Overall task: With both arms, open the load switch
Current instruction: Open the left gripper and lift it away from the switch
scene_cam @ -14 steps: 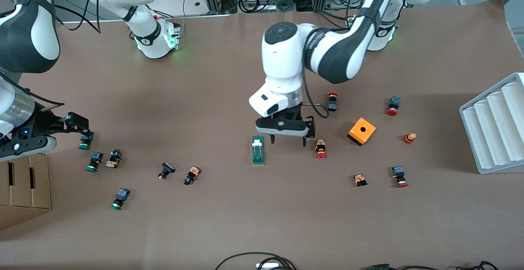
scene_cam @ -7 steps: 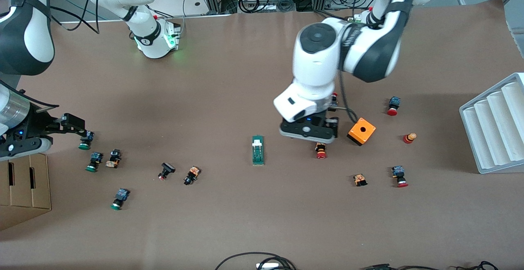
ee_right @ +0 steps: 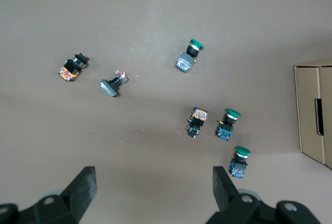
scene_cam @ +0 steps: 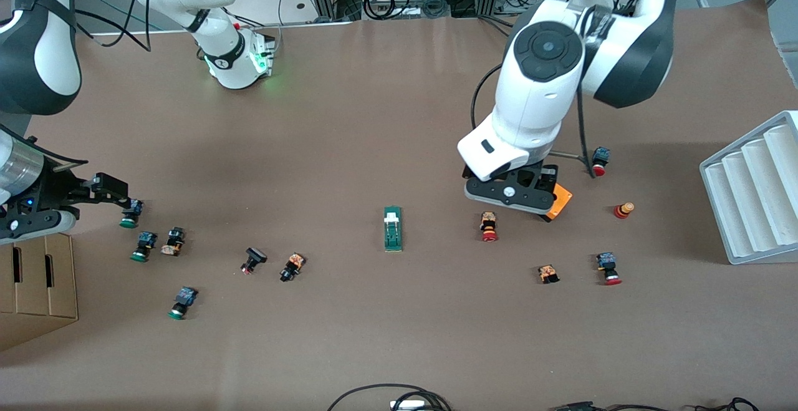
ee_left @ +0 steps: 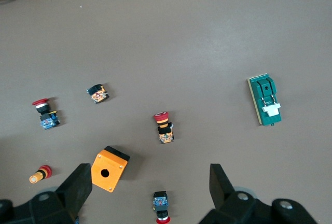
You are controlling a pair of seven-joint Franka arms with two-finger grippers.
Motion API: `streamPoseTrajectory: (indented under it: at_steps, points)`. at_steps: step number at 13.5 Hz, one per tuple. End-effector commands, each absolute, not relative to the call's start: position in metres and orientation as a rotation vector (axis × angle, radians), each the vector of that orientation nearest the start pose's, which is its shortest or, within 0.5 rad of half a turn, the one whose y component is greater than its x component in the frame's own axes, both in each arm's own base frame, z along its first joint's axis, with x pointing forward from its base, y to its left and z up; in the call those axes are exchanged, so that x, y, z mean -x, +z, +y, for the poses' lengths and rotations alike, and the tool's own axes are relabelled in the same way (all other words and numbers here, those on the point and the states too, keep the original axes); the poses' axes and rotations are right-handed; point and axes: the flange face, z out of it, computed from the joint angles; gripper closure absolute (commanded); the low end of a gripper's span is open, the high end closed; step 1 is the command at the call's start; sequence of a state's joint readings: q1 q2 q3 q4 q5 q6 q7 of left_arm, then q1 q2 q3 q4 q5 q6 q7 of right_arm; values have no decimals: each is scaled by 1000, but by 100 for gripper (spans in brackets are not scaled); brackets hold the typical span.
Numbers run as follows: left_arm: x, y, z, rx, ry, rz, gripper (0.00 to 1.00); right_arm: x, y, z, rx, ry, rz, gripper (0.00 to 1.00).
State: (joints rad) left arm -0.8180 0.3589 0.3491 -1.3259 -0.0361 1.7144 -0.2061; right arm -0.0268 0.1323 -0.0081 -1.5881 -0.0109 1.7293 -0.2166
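You are looking down on a brown bench [scene_cam: 374, 118] with both arm bases along its top edge. The load switch [scene_cam: 393, 228], a narrow green block with a white piece at the end toward the bases, lies flat near the middle of the bench, with nothing touching it. In the left wrist view the load switch [ee_left: 265, 100] sits well apart from the gripper's fingers.

Your left gripper [scene_cam: 510, 194] hangs over the orange box [scene_cam: 560, 202], toward the left arm's end of the bench, its fingers [ee_left: 78, 186] spread apart and holding nothing. A red-capped push button [scene_cam: 489, 226] lies between the load switch and that box, a little nearer the front camera than the box.

Your right gripper [scene_cam: 115, 189] hovers at the right arm's edge of the bench, over a green-capped push button [scene_cam: 130, 213]. Its fingers [ee_right: 84, 185] also stand wide apart and empty. More push buttons are scattered near it, and a cardboard box [scene_cam: 31, 289] sits at the corner of the bench nearest the front camera on that side.

A pale ridged tray [scene_cam: 754, 189] rests at the left arm's edge of the bench.
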Motion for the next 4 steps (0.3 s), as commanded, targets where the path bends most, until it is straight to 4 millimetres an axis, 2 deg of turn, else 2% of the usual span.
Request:
streamPoseTrajectory:
  at_steps: [1, 3, 4]
  points:
    - [-584, 558, -311, 3027, -120, 487, 0, -602, 558, -25, 3131, 0, -260, 0]
    - [-588, 559, -302, 2999, -118, 596, 0, -602, 558, -25, 3131, 0, -258, 0]
    - [-592, 561, -295, 3000, -122, 583, 0, -602, 558, -24, 3131, 0, -260, 0]
